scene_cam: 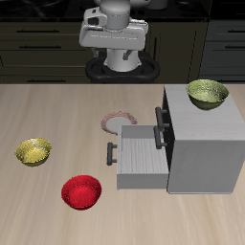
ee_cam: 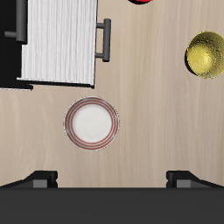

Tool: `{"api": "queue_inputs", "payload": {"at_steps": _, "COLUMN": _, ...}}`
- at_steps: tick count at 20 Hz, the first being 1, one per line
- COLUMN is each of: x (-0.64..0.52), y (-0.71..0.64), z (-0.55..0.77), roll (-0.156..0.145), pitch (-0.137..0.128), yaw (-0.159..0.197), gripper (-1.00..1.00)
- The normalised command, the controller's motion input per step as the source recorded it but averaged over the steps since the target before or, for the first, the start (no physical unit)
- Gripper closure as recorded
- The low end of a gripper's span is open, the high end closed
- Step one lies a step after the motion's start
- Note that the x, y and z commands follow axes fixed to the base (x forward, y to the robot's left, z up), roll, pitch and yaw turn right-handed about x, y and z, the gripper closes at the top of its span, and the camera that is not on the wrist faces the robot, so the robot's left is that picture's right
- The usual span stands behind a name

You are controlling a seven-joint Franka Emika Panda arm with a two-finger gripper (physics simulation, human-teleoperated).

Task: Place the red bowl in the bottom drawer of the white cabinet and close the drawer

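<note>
The red bowl [scene_cam: 81,191] sits on the table near its front edge, in front of the pulled-out bottom drawer [scene_cam: 142,158] of the white cabinet [scene_cam: 206,144]. The drawer is open and empty, its dark bar handle [scene_cam: 112,155] facing the bowl's side. In the wrist view only a sliver of the red bowl [ee_cam: 143,2] shows, beside the drawer [ee_cam: 57,44]. My gripper [ee_cam: 112,179] is open and empty, high above the table and farther back than the drawer, with both fingertips [ee_cam: 39,180] spread wide.
An olive-green bowl [scene_cam: 208,93] stands on the cabinet's flat top. A yellow bowl [scene_cam: 33,151] [ee_cam: 206,54] sits on the table away from the cabinet. A white plate with a reddish rim [scene_cam: 120,121] [ee_cam: 91,122] lies just behind the drawer, under my gripper.
</note>
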Motion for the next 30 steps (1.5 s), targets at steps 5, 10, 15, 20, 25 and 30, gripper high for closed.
{"api": "queue_inputs", "payload": {"at_steps": 5, "x": 0.27, "y": -0.23, "z": 0.13, "roll": -0.004, "pitch": -0.004, "yaw": -0.019, "gripper": -1.00}}
{"api": "queue_inputs", "payload": {"at_steps": 10, "x": 0.27, "y": -0.20, "z": 0.17, "roll": -0.017, "pitch": -0.021, "yaw": 0.007, "gripper": -1.00}}
{"api": "queue_inputs", "payload": {"at_steps": 15, "x": 0.22, "y": -0.20, "z": 0.12, "roll": -0.019, "pitch": -0.017, "yaw": 0.021, "gripper": -1.00}}
{"api": "queue_inputs", "payload": {"at_steps": 20, "x": 0.25, "y": -0.15, "z": 0.06, "roll": 0.001, "pitch": -0.005, "yaw": 0.001, "gripper": -1.00}}
{"api": "queue_inputs", "payload": {"at_steps": 25, "x": 0.28, "y": -0.05, "z": 0.02, "roll": -0.001, "pitch": 0.008, "yaw": 0.020, "gripper": -1.00}}
{"api": "queue_inputs", "payload": {"at_steps": 30, "x": 0.29, "y": 0.02, "z": 0.03, "roll": 0.002, "pitch": -0.001, "yaw": 0.035, "gripper": -1.00}}
